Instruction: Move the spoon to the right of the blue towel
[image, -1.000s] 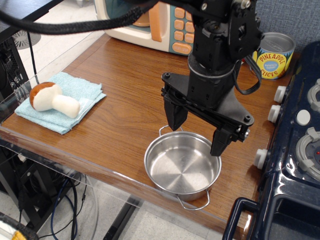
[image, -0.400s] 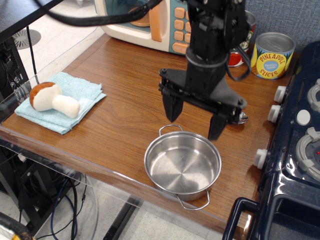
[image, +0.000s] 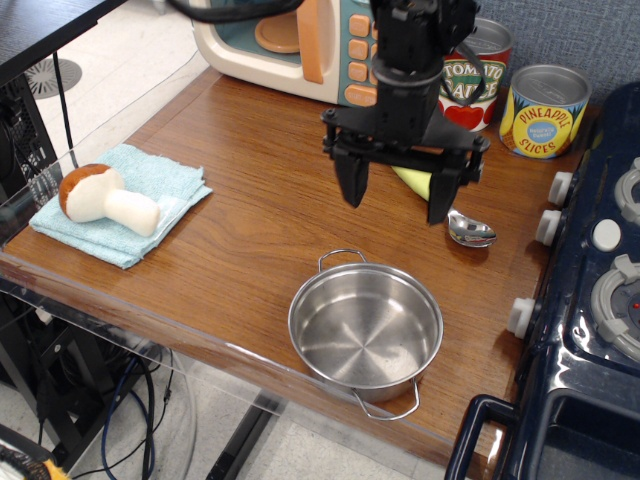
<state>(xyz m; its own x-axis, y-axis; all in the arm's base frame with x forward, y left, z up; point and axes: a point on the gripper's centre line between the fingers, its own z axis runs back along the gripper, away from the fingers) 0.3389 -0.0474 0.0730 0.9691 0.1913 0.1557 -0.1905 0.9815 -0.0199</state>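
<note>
The spoon (image: 463, 224) lies on the table right of the middle. Its shiny metal bowl points toward the stove and its yellow-green handle is partly hidden behind my gripper. The blue towel (image: 150, 180) lies at the table's left front corner with a toy mushroom (image: 100, 198) on it. My gripper (image: 396, 198) is open and empty, fingers pointing down. It hovers above the table just left of the spoon, with its right finger over the handle.
A steel pot (image: 366, 326) stands near the front edge below my gripper. A toy microwave (image: 300, 45), a tomato can (image: 478, 75) and a pineapple can (image: 545, 110) stand at the back. A toy stove (image: 590, 300) fills the right side.
My gripper has moved from above the pot away toward the back of the table, uncovering the spoon. It stayed open. Nothing else moved.
</note>
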